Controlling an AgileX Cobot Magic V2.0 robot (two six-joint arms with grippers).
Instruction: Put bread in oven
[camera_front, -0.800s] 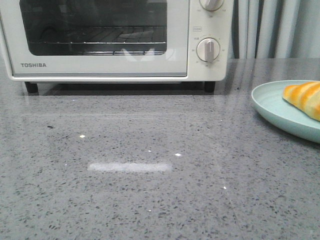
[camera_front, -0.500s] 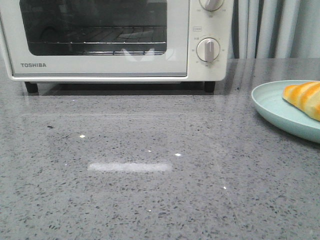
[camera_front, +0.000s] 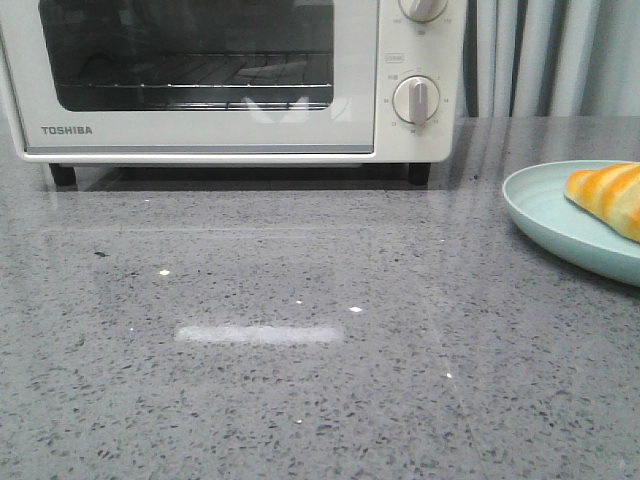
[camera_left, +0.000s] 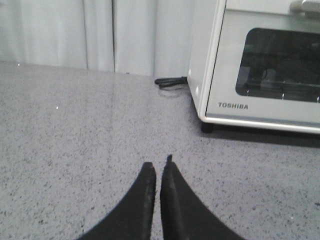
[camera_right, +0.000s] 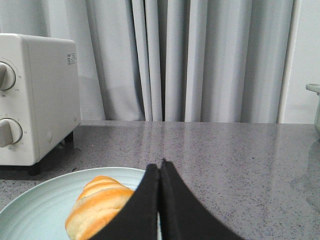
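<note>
The cream-white TOSHIBA oven (camera_front: 230, 80) stands at the back of the grey counter with its glass door closed; it also shows in the left wrist view (camera_left: 260, 65) and the right wrist view (camera_right: 35, 100). The bread (camera_front: 608, 197), a golden-orange roll with pale stripes, lies on a pale green plate (camera_front: 545, 215) at the right edge. My right gripper (camera_right: 159, 165) is shut and empty, hovering beside the bread (camera_right: 97, 202). My left gripper (camera_left: 158, 165) is shut, empty, over bare counter to the oven's left.
A black cord (camera_left: 170, 81) lies behind the oven's left side. Grey curtains (camera_right: 200, 60) hang behind the counter. A pale green rim (camera_right: 314, 89) shows at the far right of the right wrist view.
</note>
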